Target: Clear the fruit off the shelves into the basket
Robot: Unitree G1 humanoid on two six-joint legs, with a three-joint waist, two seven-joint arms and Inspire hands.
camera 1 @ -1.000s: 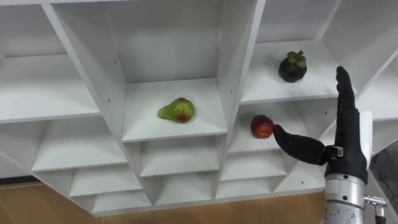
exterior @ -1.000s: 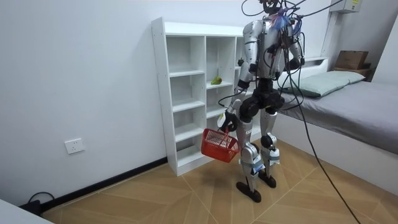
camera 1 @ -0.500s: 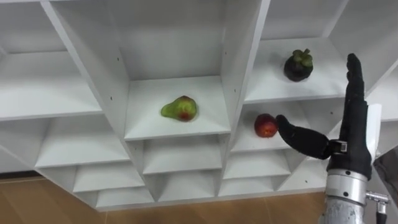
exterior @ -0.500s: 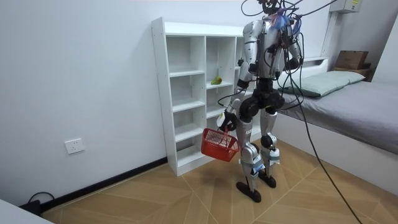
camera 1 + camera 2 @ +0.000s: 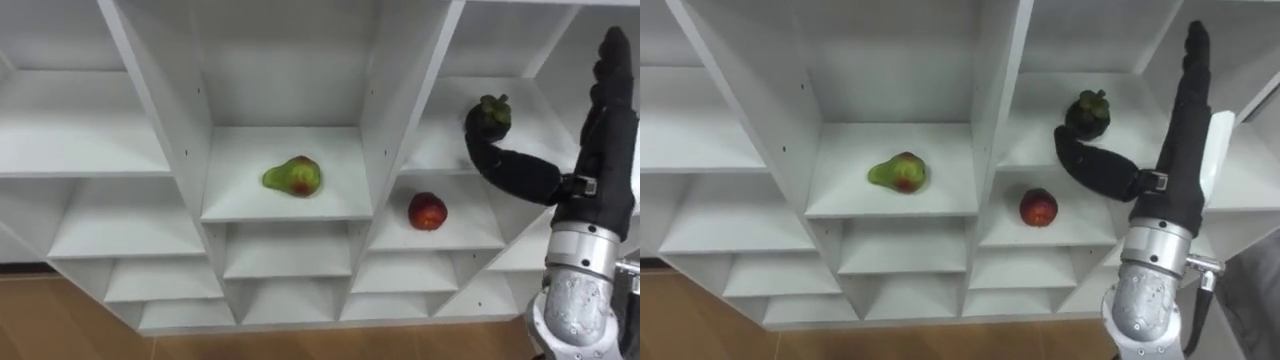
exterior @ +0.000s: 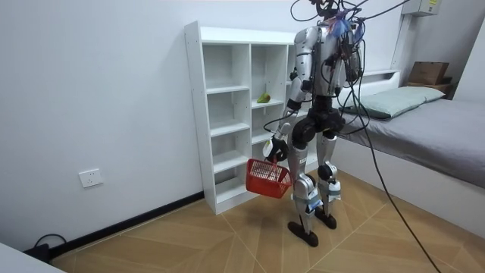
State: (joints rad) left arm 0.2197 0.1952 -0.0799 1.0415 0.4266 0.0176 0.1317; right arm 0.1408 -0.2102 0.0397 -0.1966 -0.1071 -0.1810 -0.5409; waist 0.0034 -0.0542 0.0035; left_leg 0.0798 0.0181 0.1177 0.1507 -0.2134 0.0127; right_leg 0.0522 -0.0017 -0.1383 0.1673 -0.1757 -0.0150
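While the robot stands facing the closet (image 6: 220,114), start your log at its side. The red basket (image 6: 267,178) hangs low by the leg from the left hand (image 6: 271,150), which is closed on the handle. That arm is occupied and well below the fruit shelves.

Right hand (image 5: 603,190): raised in front of the right column. Its fingers (image 5: 610,75) are straight and point up, and the thumb is splayed far out toward the robot's left. Wide open, holding nothing.

Key relation: the mangosteen (image 5: 1090,112) sits on the upper shelf of the right column, up and to the left of the palm. The thumb tip lies across its lower-left edge in both eye views. You cannot tell whether it touches or hangs just in front. The straight fingers stand off to the fruit's right, so it lies in the open span between thumb and fingers but deeper into the shelf. It is round with the calyx upward, so there is no long axis to line up with. Judgement: the hand needs to go forward into the compartment before it closes.

One shelf down in the same column, the red fruit (image 5: 427,211) sits near the front edge, below the thumb and clear of it.

Middle column: the pear (image 5: 293,176) lies on its side, long axis left to right, narrow green end toward the robot's left. It is well apart from the right hand, past a divider.

Risk: a round fruit nudged by the thumb could roll toward the back wall.
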